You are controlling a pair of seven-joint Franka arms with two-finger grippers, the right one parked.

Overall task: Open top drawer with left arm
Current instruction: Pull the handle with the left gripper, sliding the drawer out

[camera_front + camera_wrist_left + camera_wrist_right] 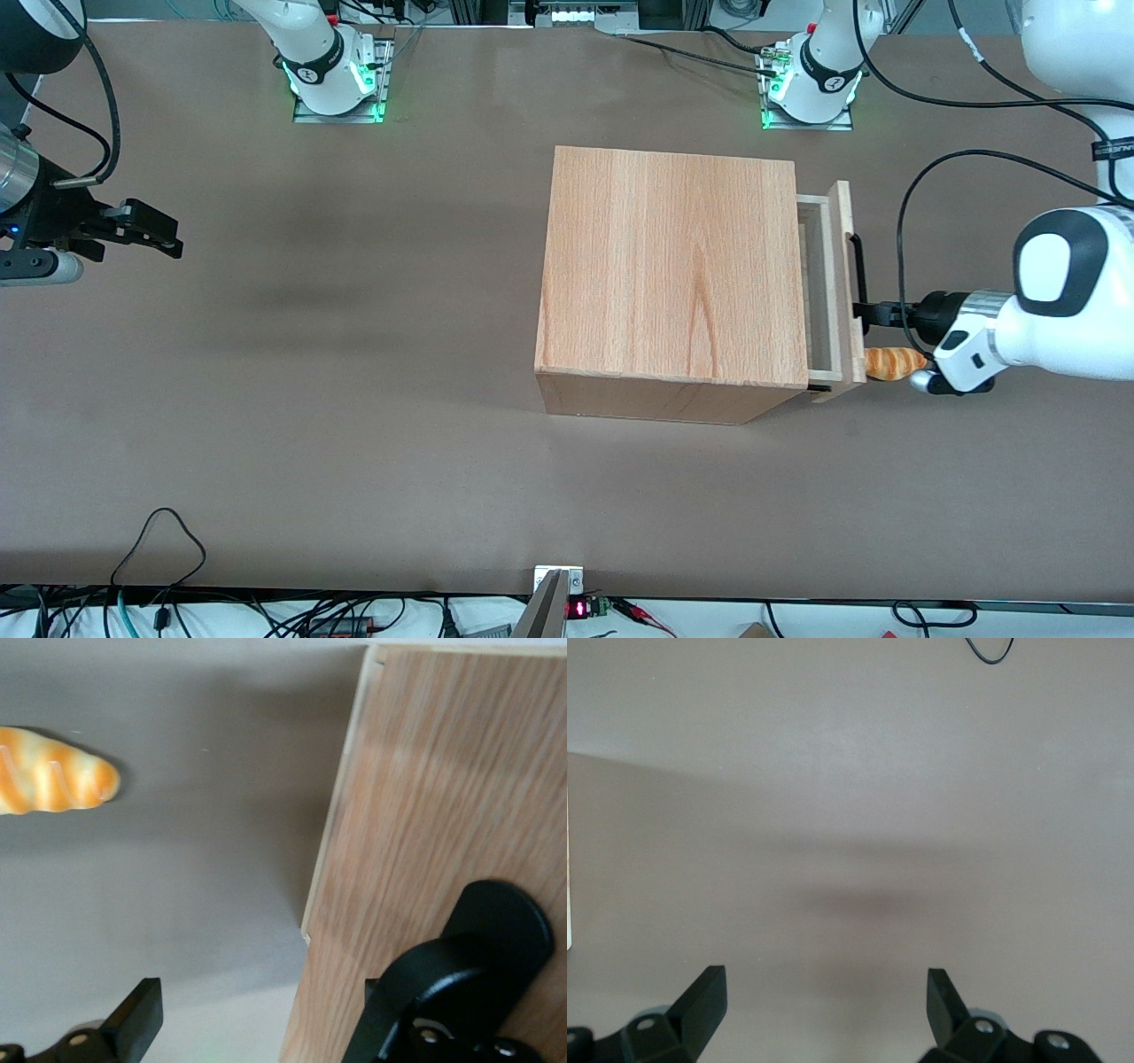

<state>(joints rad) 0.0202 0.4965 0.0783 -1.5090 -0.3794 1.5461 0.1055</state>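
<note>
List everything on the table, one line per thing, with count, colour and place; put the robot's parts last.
cabinet: one, light wood, standing on the table about midway between the two arms.
top drawer: one, light wood with a slim black bar handle, pulled partway out of the cabinet toward the working arm's end.
bread roll: one, golden orange with pale stripes, on the table just in front of the drawer front, nearer the front camera than the handle.
table: one, brown surface.
left arm: one, white with black caps, reaching toward the drawer front.
end effector: one, black, at the bar handle, one finger lying against the drawer front.
</note>
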